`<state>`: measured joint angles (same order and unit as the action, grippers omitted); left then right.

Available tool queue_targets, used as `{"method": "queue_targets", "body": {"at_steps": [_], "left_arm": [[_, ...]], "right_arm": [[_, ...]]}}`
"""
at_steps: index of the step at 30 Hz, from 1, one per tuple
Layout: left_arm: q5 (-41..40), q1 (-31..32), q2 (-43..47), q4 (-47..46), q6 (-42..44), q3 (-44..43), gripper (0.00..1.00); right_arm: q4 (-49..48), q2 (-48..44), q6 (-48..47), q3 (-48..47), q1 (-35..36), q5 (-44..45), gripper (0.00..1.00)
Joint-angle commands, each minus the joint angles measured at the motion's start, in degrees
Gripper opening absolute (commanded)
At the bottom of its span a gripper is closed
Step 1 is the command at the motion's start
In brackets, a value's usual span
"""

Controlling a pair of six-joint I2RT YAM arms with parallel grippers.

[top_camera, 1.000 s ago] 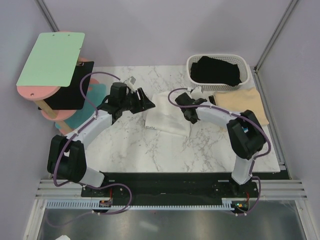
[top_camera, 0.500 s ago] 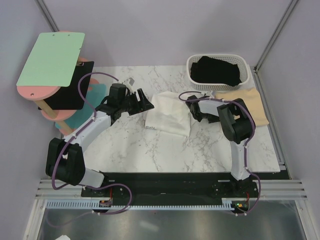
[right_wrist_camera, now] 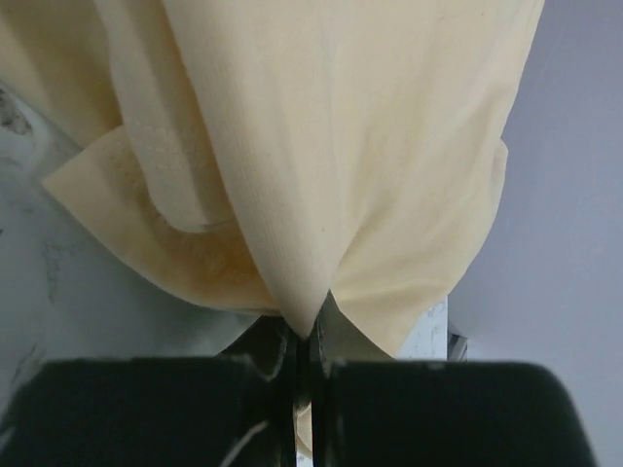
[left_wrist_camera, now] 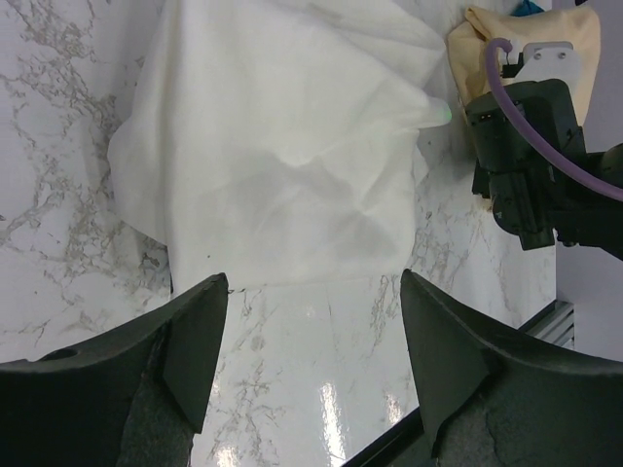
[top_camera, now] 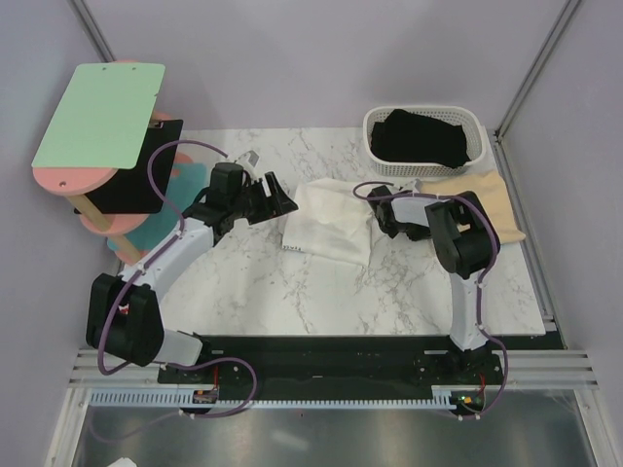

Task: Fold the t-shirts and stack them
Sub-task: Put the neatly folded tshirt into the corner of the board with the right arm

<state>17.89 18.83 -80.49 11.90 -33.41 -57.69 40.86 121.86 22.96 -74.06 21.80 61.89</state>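
Note:
A folded white t-shirt [top_camera: 326, 229] lies mid-table and fills the top of the left wrist view [left_wrist_camera: 282, 165]. My left gripper [top_camera: 282, 199] hovers just left of it, open and holding nothing [left_wrist_camera: 313, 292]. The tan t-shirt [top_camera: 477, 199] is spread at the right. My right gripper [top_camera: 407, 199] is at that shirt's left edge. In the right wrist view its jaws [right_wrist_camera: 310, 336] are shut on a pinched fold of the tan cloth [right_wrist_camera: 321, 146]. A black t-shirt [top_camera: 423, 136] sits bundled in the basket.
The white lattice basket [top_camera: 380, 131] stands at the back right, touching the tan shirt. A pink stand with a green board [top_camera: 102, 112] and a black pad [top_camera: 131, 180] occupies the left edge. The table's right edge [top_camera: 531, 282] runs beside the tan shirt.
My right gripper left the white shirt, swung right to the tan shirt's edge and closed on it. The left gripper opened a little wider and stayed in place.

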Motion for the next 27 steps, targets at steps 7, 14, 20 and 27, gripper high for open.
{"method": "queue_targets", "body": {"at_steps": [7, 14, 20, 27], "left_arm": [[-3.04, -0.46, 3.14, 0.58, 1.85, 2.06, 0.78], [-4.00, -1.34, 4.46, 1.81, 2.56, 2.41, 0.79], [-4.27, -2.39, 5.17, 2.43, 3.09, 2.85, 0.79], [-6.02, -2.48, 4.47, 2.78, 4.14, 4.25, 0.85]], "right_arm": [[-1.75, -2.51, -0.02, -2.74, 10.88, -14.51, 0.00], [1.24, 4.25, 1.30, -12.15, 17.39, -16.88, 0.00], [2.11, 7.51, 0.59, -18.66, 19.94, -17.59, 0.00], [3.79, 2.69, 1.04, -19.02, 20.12, -16.01, 0.27]]}}
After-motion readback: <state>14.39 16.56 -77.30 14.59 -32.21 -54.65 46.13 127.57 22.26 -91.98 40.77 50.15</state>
